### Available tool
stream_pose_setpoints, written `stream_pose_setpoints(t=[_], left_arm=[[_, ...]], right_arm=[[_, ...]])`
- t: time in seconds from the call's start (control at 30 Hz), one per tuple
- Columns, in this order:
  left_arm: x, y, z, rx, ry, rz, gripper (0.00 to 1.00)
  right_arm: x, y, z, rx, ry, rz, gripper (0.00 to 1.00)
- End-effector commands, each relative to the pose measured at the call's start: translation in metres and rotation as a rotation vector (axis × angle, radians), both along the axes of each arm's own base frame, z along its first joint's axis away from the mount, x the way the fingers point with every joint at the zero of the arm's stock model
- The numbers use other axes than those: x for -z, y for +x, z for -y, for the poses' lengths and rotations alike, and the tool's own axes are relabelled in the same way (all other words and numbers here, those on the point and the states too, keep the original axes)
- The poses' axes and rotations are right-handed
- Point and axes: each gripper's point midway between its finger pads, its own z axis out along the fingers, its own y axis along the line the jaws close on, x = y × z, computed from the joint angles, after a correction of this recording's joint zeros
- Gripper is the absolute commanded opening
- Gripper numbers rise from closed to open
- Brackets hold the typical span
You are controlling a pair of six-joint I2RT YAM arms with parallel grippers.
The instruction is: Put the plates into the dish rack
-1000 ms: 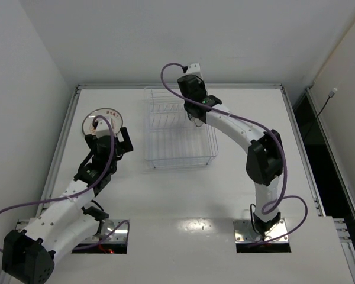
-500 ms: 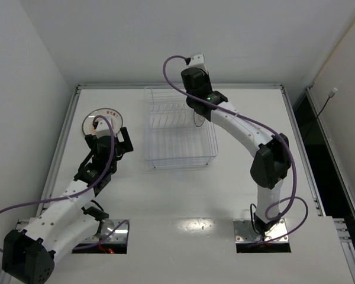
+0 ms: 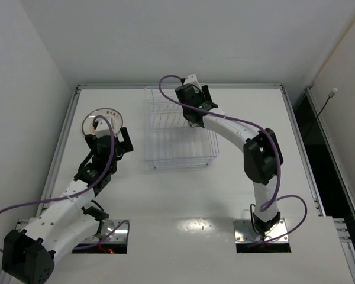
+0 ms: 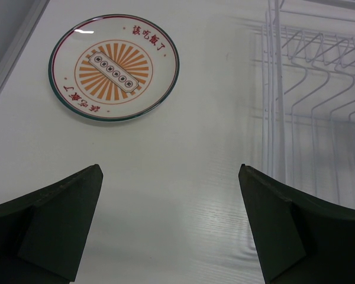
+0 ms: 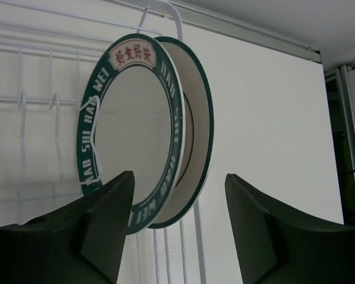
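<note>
Black right gripper [image 5: 178,175] now slightly leftward

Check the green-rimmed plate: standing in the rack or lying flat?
Standing. The right wrist view shows the plate on edge among the rack wires, with the right end effector open.

Plate with the orange sunburst [image 4: 113,67]: red characters 该吃饭了, twice round its rim. Teal-rimmed plate [image 5: 136,136]: white capitals including "WEI", plus unreadable red characters on a white patch
</note>
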Motion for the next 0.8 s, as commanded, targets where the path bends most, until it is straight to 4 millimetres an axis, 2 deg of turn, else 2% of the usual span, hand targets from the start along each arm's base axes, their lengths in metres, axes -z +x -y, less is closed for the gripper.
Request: stream_pose_setpoints(t=[0.0, 0.07, 0.1, 0.13, 0.17, 0.2, 0.23, 0.27, 0.3, 0.33, 0.37, 0.4, 0.43, 0.47, 0.5, 0.53, 0.57, 0.6, 0.63, 0.67, 0.7, 0.77], left_arm=[[-0.013, 0.004, 0.004, 0.002, -0.025, 0.041, 1.00], [-0.013, 0.004, 0.004, 0.002, -0.025, 0.041, 1.00], [-0.013, 0.004, 0.002, -0.007, -0.022, 0.043, 1.00], [-0.013, 0.004, 0.002, -0.007, -0.022, 0.043, 1.00], [-0.013, 0.004, 0.002, -0.007, -0.022, 0.043, 1.00], [-0.013, 0.004, 0.002, -0.007, -0.022, 0.043, 1.00], [-0.014, 0.004, 0.001, -0.017, -0.019, 0.044, 1.00], [-0.011, 0.004, -0.001, -0.028, -0.011, 0.036, 1.00], [-0.009, 0.003, -0.004, -0.038, -0.002, 0.026, 1.00], [-0.009, 0.003, -0.004, -0.050, -0.006, 0.020, 1.00], [-0.004, 0.003, -0.007, -0.062, 0.008, 0.000, 1.00], [-0.004, 0.002, -0.009, -0.079, 0.000, 0.005, 1.00], [-0.003, 0.005, -0.008, -0.079, 0.004, -0.003, 1.00], [0.004, 0.006, -0.009, -0.087, 0.018, -0.027, 1.00], [0.006, 0.009, -0.007, -0.087, 0.023, -0.036, 1.00], [0.007, 0.011, -0.008, -0.093, 0.040, -0.047, 1.00], [0.012, 0.014, -0.007, -0.090, 0.054, -0.061, 1.00], [0.025, 0.021, -0.006, -0.099, 0.079, -0.103, 1.00], [0.029, 0.026, -0.006, -0.110, 0.095, -0.123, 1.00], [0.036, 0.028, -0.012, -0.148, 0.134, -0.157, 1.00], [0.046, 0.029, -0.019, -0.182, 0.163, -0.205, 1.00], [0.060, 0.046, -0.022, -0.232, 0.202, -0.282, 1.00]], right_arm=[[-0.069, 0.004, 0.004, 0.027, 0.056, 0.102, 0.62], [-0.098, -0.010, 0.008, 0.062, 0.048, 0.141, 0.64], [-0.132, -0.024, 0.014, 0.074, 0.073, 0.196, 0.65], [-0.151, -0.036, 0.018, 0.087, 0.084, 0.233, 0.65], [-0.168, -0.053, 0.007, 0.056, 0.111, 0.266, 0.67], [-0.172, -0.069, 0.005, 0.042, 0.125, 0.274, 0.69], [-0.202, -0.096, 0.013, 0.021, 0.189, 0.319, 0.69], [-0.199, -0.122, -0.001, -0.029, 0.252, 0.295, 0.69], [-0.170, -0.141, -0.013, -0.121, 0.288, 0.208, 0.70], [-0.158, -0.161, -0.018, -0.183, 0.344, 0.162, 0.70], [-0.129, -0.200, -0.025, -0.284, 0.464, 0.074, 0.70], [-0.114, -0.219, -0.025, -0.321, 0.515, 0.029, 0.70], [-0.069, -0.239, -0.019, -0.337, 0.518, -0.053, 0.70], [-0.075, -0.265, -0.022, -0.393, 0.649, -0.061, 0.69], [-0.064, -0.277, -0.018, -0.413, 0.670, -0.087, 0.69], [-0.030, -0.292, -0.004, -0.398, 0.629, -0.164, 0.69], [-0.021, -0.302, 0.005, -0.350, 0.661, -0.187, 0.69], [-0.021, -0.313, 0.017, -0.332, 0.692, -0.180, 0.69], [-0.006, -0.321, 0.028, -0.300, 0.692, -0.207, 0.69], [0.001, -0.330, 0.036, -0.268, 0.722, -0.230, 0.69], [0.000, -0.334, 0.037, -0.276, 0.761, -0.227, 0.69], [-0.005, -0.348, 0.039, -0.318, 0.853, -0.221, 0.67]])
